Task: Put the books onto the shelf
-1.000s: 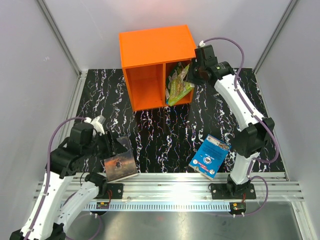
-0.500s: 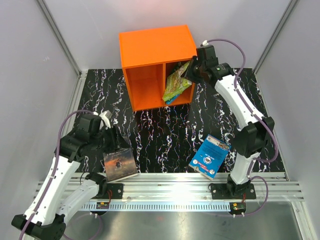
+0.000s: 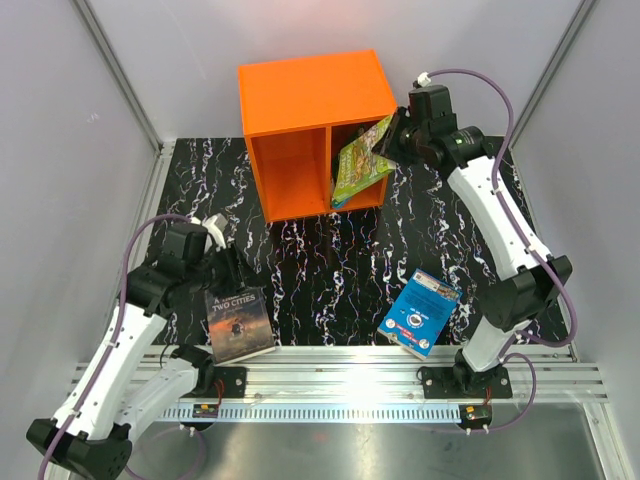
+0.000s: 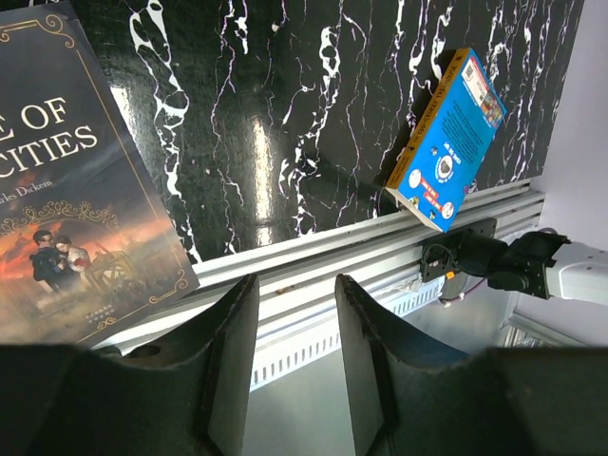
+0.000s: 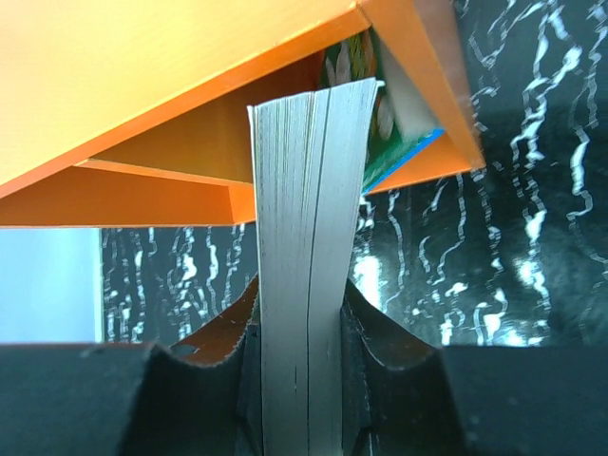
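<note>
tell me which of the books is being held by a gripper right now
The green illustrated book, pinched by the right gripper at the orange shelf's right compartment. The blue book and the brown Two Cities book lie loose, in no gripper.

the shelf (image 3: 310,95) is bright orange all over, at twelve o'clock on the tabletop (image 3: 330,270), which is glossy black with white marble veins. the illustrated book (image 3: 360,160) at the shelf's right opening has a busy green and yellow cover; its page block (image 5: 304,237) is pale grey. at seven o'clock the brown book (image 3: 238,324) is dark brown with gold lettering and an orange-red sunset scene. at five o'clock the blue book (image 3: 420,313) is bright blue with a white round emblem. the arms (image 3: 500,220) are white with black joints, their cables (image 3: 470,75) purple.
</note>
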{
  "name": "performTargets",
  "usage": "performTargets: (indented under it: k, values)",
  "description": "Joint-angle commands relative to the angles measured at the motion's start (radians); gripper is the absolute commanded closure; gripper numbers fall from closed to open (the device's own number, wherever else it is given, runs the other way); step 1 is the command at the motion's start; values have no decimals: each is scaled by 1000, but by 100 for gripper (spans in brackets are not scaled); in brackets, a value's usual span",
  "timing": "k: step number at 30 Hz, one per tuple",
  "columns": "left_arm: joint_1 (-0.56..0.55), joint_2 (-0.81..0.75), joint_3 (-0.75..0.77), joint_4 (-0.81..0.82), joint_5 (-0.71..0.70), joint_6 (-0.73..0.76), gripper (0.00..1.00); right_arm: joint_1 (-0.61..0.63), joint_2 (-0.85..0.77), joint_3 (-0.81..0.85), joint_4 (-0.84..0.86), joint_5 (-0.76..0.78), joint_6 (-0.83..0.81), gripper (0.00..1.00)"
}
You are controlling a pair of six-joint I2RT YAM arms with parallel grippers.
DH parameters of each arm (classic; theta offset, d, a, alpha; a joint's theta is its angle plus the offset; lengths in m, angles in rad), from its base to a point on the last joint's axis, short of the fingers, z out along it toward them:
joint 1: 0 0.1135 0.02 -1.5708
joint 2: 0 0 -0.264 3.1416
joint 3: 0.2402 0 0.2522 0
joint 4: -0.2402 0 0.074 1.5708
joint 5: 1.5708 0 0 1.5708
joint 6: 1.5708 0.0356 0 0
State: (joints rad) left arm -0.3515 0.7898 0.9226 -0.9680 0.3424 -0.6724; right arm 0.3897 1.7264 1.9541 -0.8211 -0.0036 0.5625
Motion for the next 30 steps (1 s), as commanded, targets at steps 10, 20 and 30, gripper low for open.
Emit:
performTargets:
  k: [10,20,30]
  values:
    - [-15,-38,-18,40,-11,-70,61,-17,-11,-69,256,148,-127,100]
    - [-30,-66,-71,26,-28,-98,63,-22,79,-133,533,177,-85,100]
    - [-112,25,-91,114,-65,-112,65,-22,137,-221,674,243,5,52]
